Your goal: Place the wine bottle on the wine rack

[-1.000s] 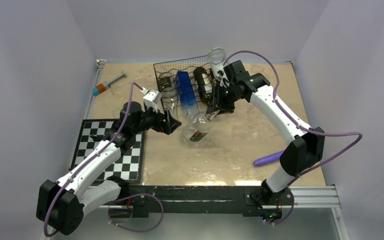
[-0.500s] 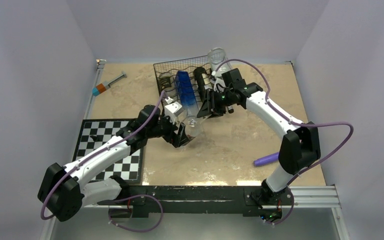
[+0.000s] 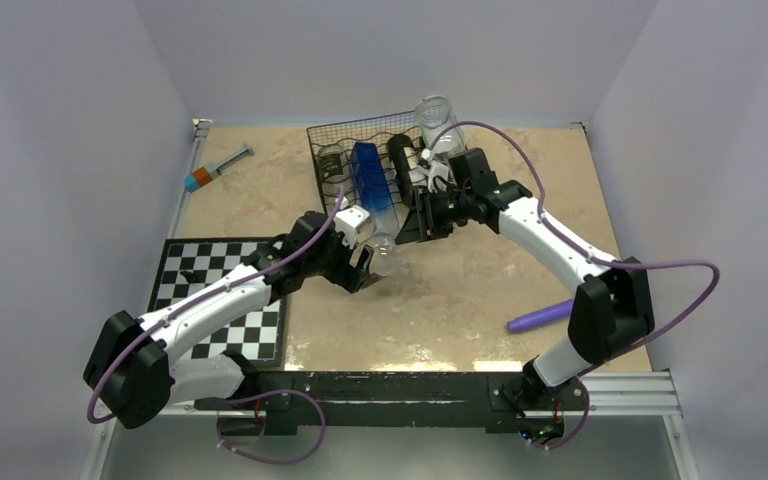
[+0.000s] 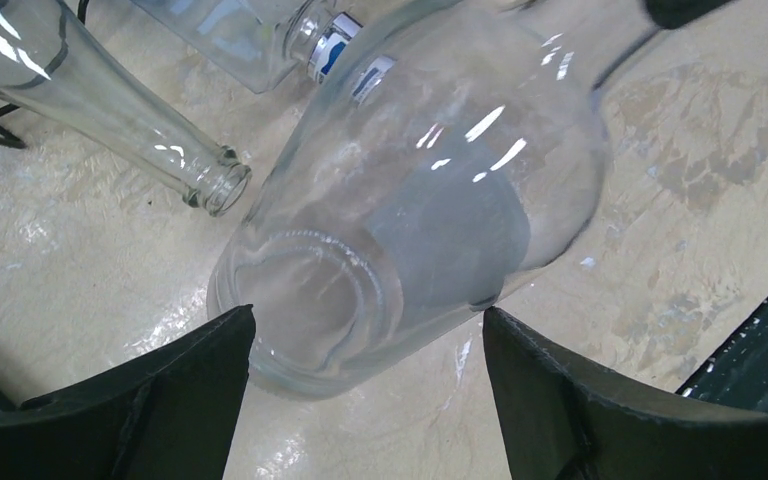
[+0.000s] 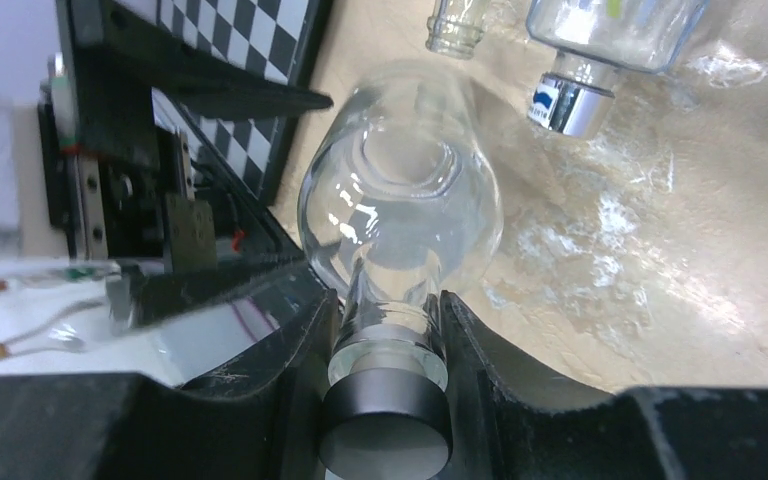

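Note:
A clear glass wine bottle [image 3: 385,250] with a black cap lies tilted, neck towards the right arm and base low over the table. My right gripper [image 3: 417,215] is shut on its neck, which shows plainly in the right wrist view [image 5: 388,310]. My left gripper [image 3: 365,268] is open, with one jaw on each side of the bottle's base [image 4: 300,310] and touching the glass. The black wire wine rack [image 3: 332,135] stands behind and holds a clear bottle [image 3: 332,170], a blue one [image 3: 373,180], a dark one [image 3: 403,158] and another clear one [image 3: 436,118].
A chessboard mat [image 3: 185,290] lies under the left arm. A syringe [image 3: 218,165] lies at the back left. A purple object [image 3: 538,317] lies at the front right. The necks of the racked clear bottle [image 4: 140,130] and blue bottle [image 4: 335,45] point out of the rack beside the held bottle.
My left arm has moved down to the base of the held bottle. My right gripper has shifted the bottle slightly left and down.

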Robot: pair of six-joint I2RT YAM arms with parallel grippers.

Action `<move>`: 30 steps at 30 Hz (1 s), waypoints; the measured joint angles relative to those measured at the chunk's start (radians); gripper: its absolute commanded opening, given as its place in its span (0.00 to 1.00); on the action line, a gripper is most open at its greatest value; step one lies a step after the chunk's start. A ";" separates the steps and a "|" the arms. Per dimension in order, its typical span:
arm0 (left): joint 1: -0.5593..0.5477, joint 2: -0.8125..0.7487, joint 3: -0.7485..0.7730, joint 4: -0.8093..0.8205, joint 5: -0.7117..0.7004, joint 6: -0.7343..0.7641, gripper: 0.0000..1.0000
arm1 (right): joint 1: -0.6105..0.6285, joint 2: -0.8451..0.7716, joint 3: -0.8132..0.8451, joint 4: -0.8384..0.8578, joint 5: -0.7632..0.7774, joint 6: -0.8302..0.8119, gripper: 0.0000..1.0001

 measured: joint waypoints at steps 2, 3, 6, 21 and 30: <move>-0.002 0.005 0.001 -0.013 -0.019 -0.002 0.87 | 0.011 -0.050 -0.028 -0.007 0.028 -0.051 0.00; -0.002 0.009 0.000 -0.019 -0.028 -0.003 0.87 | 0.016 -0.072 -0.038 -0.014 0.042 -0.072 0.00; -0.003 0.016 0.001 -0.037 -0.043 -0.010 0.87 | 0.046 -0.138 -0.062 -0.048 0.103 -0.153 0.00; -0.003 -0.005 0.000 -0.140 -0.115 -0.019 0.88 | 0.270 -0.198 -0.074 -0.203 0.360 -0.383 0.00; 0.003 -0.085 -0.015 -0.061 -0.205 -0.087 0.90 | 0.349 -0.189 -0.183 -0.229 0.440 -0.386 0.00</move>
